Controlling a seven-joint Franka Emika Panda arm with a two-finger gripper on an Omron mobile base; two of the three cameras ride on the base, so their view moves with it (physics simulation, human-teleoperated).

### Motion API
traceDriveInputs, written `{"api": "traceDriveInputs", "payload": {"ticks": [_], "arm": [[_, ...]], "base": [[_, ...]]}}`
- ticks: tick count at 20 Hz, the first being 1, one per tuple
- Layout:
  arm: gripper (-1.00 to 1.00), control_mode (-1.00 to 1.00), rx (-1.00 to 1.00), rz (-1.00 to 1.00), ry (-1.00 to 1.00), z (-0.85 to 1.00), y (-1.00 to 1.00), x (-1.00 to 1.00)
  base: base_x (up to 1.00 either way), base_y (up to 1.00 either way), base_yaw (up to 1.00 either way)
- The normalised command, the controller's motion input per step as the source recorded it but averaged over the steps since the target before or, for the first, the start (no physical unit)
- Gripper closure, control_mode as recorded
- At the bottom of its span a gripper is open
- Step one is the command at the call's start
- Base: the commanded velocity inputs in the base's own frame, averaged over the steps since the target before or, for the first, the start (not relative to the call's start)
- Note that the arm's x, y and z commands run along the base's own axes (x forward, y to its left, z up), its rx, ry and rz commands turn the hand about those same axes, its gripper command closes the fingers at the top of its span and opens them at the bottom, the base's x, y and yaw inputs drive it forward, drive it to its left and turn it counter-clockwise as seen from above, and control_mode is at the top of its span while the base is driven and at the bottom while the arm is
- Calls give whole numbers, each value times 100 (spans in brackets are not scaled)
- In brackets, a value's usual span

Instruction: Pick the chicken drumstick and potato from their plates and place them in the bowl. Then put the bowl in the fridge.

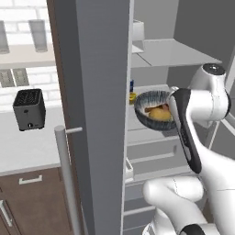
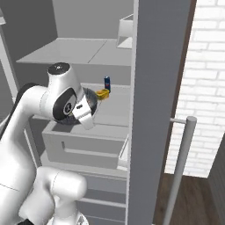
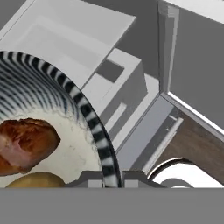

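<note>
The gripper (image 3: 106,178) is closed on the rim of the bowl (image 1: 148,102), one finger inside the wall and one outside, and the jaws stand very narrow with only the thin striped wall between them. In the hand view the chicken drumstick (image 3: 26,144) and the potato (image 3: 37,179) lie together inside the bowl, so the first part of the task looks finished.

The relation that matters now is between the bowl and the fridge (image 1: 103,114). The door stands open on the left side of the arm, with its long bar handle (image 1: 66,179) turned toward the camera. In the left base view the bowl hangs in front of the open interior, at the height of the middle shelf (image 2: 115,103), and it seems tilted a little, its open side facing the camera. I cannot tell whether its bottom touches the shelf already or is just above it. Deeper on this shelf stand a small blue can (image 2: 107,83) and a yellow thing (image 2: 103,93), near the bowl but apart from it.

I judge that the next move goes forward and down into the fridge, and the bowl should come level before release, keeping free of the can
</note>
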Motion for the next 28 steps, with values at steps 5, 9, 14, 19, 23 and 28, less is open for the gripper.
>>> {"api": "traceDriveInputs", "payload": {"ticks": [5, 9, 14, 19, 23, 28], "arm": [[100, -100, 2, 18, 2, -33, 25, 100], [100, -100, 12, 10, 3, -46, 6, 96], [100, -100, 5, 4, 0, -44, 19, 79], [100, -100, -2, 0, 1, -27, 26, 58], [100, -100, 0, 0, 2, -30, 14, 46], [100, -100, 0, 0, 1, -29, 5, 35]], "base": [[0, 0, 0], [0, 0, 0], [0, 0, 0], [0, 0, 0], [0, 0, 0], [0, 0, 0]]}}
